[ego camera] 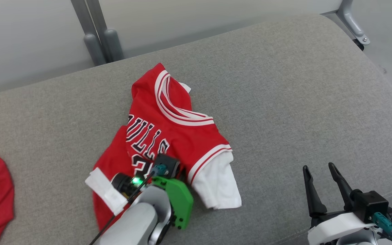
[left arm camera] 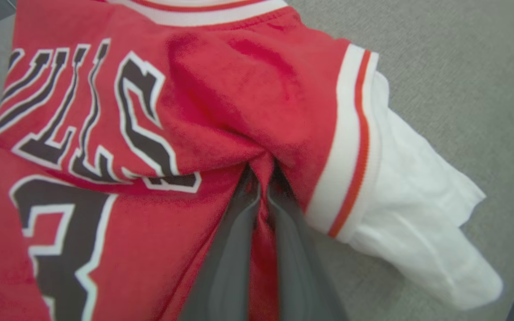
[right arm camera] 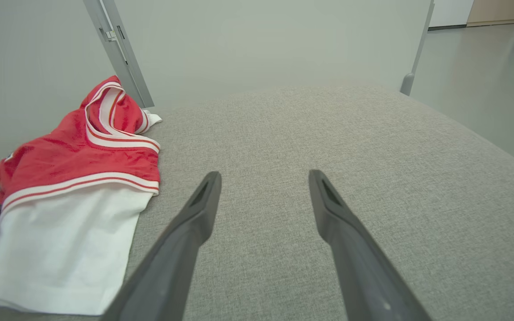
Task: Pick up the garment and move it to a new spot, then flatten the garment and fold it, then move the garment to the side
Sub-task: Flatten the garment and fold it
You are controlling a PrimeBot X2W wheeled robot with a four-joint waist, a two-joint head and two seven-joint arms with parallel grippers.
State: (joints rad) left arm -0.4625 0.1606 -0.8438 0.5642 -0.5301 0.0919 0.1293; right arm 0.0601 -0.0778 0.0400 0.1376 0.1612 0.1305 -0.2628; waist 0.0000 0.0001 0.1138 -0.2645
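Left gripper (left arm camera: 261, 174) pinches a fold of the red Bulls jersey (ego camera: 179, 136), which lies crumpled mid-cushion (ego camera: 284, 85), collar pointing away. Right gripper (ego camera: 319, 166) spread, empty, off to the jersey's right; left arm nearer.

The garment (ego camera: 182, 136) is soft, faintly shiny cloth; the cushion (ego camera: 301, 102) coarse matt weave; posts (ego camera: 95, 44) probably metal.

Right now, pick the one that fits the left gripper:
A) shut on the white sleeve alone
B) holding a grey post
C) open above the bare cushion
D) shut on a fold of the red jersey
D: in the left wrist view the left gripper has its fingers pinched together on a ridge of the red jersey, just short of the white sleeve.
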